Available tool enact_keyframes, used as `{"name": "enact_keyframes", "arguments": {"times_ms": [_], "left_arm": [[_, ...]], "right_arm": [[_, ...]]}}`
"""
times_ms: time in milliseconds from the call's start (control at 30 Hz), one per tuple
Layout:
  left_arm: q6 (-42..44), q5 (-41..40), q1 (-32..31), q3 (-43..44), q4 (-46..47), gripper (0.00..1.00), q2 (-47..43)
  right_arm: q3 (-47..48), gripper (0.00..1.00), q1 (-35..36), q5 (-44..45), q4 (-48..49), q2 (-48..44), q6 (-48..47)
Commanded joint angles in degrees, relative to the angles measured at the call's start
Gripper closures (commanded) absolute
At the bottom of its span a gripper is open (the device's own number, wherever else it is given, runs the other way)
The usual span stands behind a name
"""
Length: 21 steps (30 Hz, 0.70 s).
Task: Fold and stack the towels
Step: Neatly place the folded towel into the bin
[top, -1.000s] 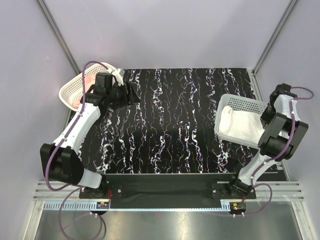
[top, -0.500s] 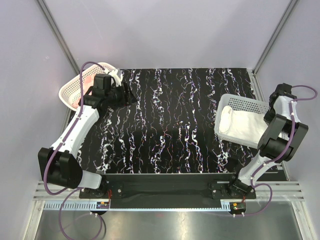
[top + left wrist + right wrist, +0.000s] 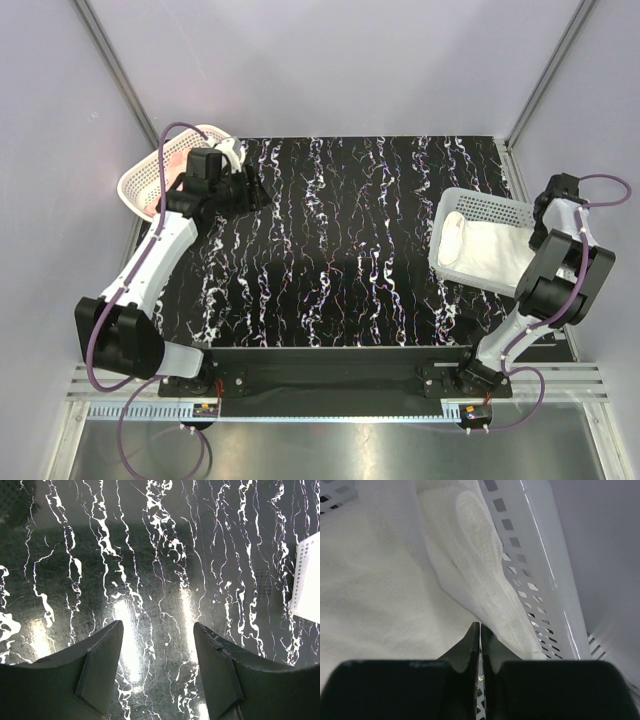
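While the left arm stretches toward the far left corner of the black, white-veined table [image 3: 350, 230], its left gripper [image 3: 157, 630] hangs above bare tabletop with the jaws spread wide and nothing between them. In the wrist view the two dark fingers [image 3: 100, 670] frame only the marbled surface and its glare. Just to the left of that gripper, at the far left edge of the table, sits the left basket [image 3: 135, 180], a white plastic lattice tub standing upright on its base. The pale pink towel [image 3: 176, 160] lies bunched inside it, and the arm covers part of it in the overhead view. On the right side of the table, about midway between near and far, stands the right basket [image 3: 490, 208], also white lattice, its perforated far wall standing up. The cream-white towel [image 3: 480, 250] fills this basket, lying rumpled against its floor and walls. The right arm bends up from its base at the near right and reaches into the right end of that basket. Seen from its wrist camera, the right gripper [image 3: 479, 627] has its fingers pressed together with only a hairline slit between them. A taut fold of the cream-white cloth runs down from the upper left and narrows into the fingertips, so the edge of the towel appears pinched there. A thicker hemmed edge of the same towel lies against the basket's slotted side wall, just to the right of the fingers.
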Motion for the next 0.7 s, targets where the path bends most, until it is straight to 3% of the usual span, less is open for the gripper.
{"name": "enact_keyframes", "arguments": {"times_ms": [0,67,167,267,300,333,400,467,567,667], "left_arm": [[0.68,-2.08,-0.19,1.25,1.58,0.36,-3.0],[0.41,-5.41,-0.27,1.68,1.67,0.36,-3.26],[0.59,-13.82,0.16,4.56,0.63,0.36,-2.56],[1.11,-22.45,1.22,10.18,-2.26,0.35,-0.2],[1.11,-23.44,1.83,11.6,-3.06,0.35,-0.19],[1.38,-24.32,2.88,13.01,-3.86,0.35,0.77],[1.29,-24.5,3.94,15.47,-5.7,0.35,1.39],[1.38,-23.72,5.17,15.83,-6.23,0.34,1.05],[2.78,-22.4,5.44,15.22,-5.88,0.33,0.69],[3.66,-23.27,6.23,16.36,-7.29,0.32,2.45]], "right_arm": [[1.12,0.9,-0.4,1.5,1.04,-5.09,-0.06],[1.83,0.88,-0.4,-1.04,0.59,-6.41,0.73],[5.16,0.74,-0.05,-9.12,-4.56,-9.31,4.59],[10.78,0.5,3.63,-17.38,-6.88,-12.29,6.18],[11.75,0.5,4.68,-17.4,-7.32,-12.83,6.27],[12.72,0.41,6.0,-20.19,-7.76,-13.09,6.36],[15.35,0.43,6.89,-22.23,-9.78,-11.78,6.71],[15.98,0.6,7.33,-23.28,-10.48,-10.03,7.23],[12.05,0.76,7.68,-25.92,-7.25,-8.53,8.2],[7.13,0.83,8.82,-29.96,-3.39,-7.13,9.6]]}}
